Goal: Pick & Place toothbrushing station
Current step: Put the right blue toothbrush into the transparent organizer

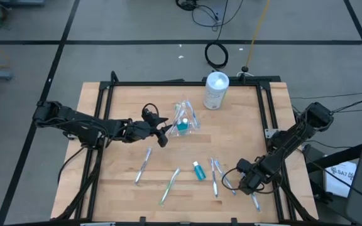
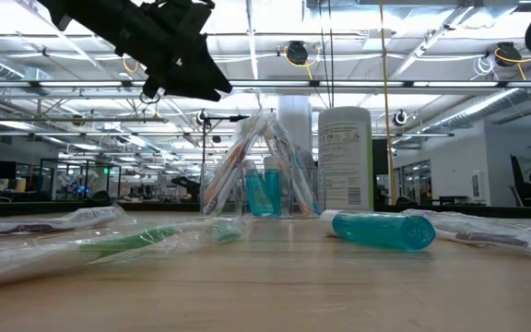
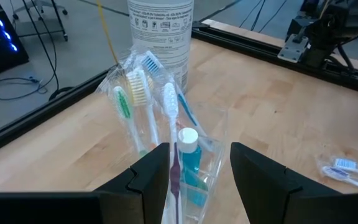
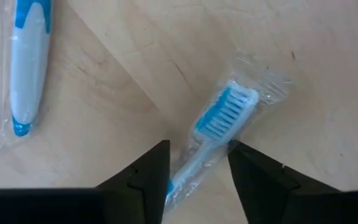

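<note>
The clear holder (image 1: pixel 185 120) of toothbrushes stands mid-tabletop (image 1: pixel 244 138), a white canister (image 1: pixel 216 90) at its one o'clock. The left gripper (image 1: pixel 163 134), jaws parted, hovers just short of the holder, empty. The right gripper (image 1: pixel 249 182), jaws apart, hovers over a wrapped blue toothbrush (image 4: pixel 213 134), seen clearly only from its wrist. A teal tube (image 1: pixel 198 170) lies between.

We see a wooden table (image 1: pixel 105 107) edged by a black frame (image 1: pixel 187 83), standing on a grey floor (image 1: pixel 137 56) crossed by dark lines. Behind it lies a coiled black cable (image 1: pixel 217 55) — a yellow cord (image 1: pixel 254 31) runs beside it.
</note>
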Robot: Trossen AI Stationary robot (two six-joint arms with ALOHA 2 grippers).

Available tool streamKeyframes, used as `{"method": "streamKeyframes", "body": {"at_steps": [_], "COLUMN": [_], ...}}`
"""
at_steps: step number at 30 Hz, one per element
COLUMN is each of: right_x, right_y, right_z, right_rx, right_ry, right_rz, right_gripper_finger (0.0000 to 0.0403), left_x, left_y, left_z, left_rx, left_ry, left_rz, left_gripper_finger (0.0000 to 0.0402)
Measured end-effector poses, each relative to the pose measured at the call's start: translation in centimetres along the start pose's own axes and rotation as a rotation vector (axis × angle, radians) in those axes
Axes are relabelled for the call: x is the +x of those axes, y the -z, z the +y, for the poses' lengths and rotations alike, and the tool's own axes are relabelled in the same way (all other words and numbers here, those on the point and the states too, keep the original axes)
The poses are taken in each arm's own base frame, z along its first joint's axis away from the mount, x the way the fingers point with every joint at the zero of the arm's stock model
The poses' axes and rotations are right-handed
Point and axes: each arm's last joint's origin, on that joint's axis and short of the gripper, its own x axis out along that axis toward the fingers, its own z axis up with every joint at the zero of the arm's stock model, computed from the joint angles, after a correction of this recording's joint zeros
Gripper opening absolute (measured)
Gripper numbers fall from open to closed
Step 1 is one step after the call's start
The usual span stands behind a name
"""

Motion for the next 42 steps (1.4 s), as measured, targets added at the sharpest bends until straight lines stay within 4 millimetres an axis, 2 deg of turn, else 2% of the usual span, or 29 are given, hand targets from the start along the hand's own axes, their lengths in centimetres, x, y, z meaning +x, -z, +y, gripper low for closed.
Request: {"method": "streamKeyframes", "body": {"at_steps": [20,26,36,42], "right_x": [0.0,-0.7,-5.1,-7.3], "right_y": [-1.0,-1.4,-2.6,-4.3], "right_z": [-0.6,-0.7,-1.5,-2.2], "right_rx": [0.1,0.114,0.026,-0.078], "right_ry": [0.044,0.013,-0.153,-0.13], "right_rz": [-0.003,-0.021,-0.45,-0.721], "right_gripper_finger": [0.0019,0.0013,0.0008,0.0008], "left_x": [0.0,0.0,0.0,0.0], "left_y": [-0.3,-0.3,-0.4,-0.4], "left_z": [-0.3,-0.3,-0.3,-0.3], "left_rx": [-0.036,-0.033,-0.035,-0.036], "left_ry": [0.064,0.064,0.066,0.066], "left_rz": [-0.019,-0.019,-0.022,-0.022], "left_gripper_finger": [0.0177,0.0177,0.0177,0.0177]}}
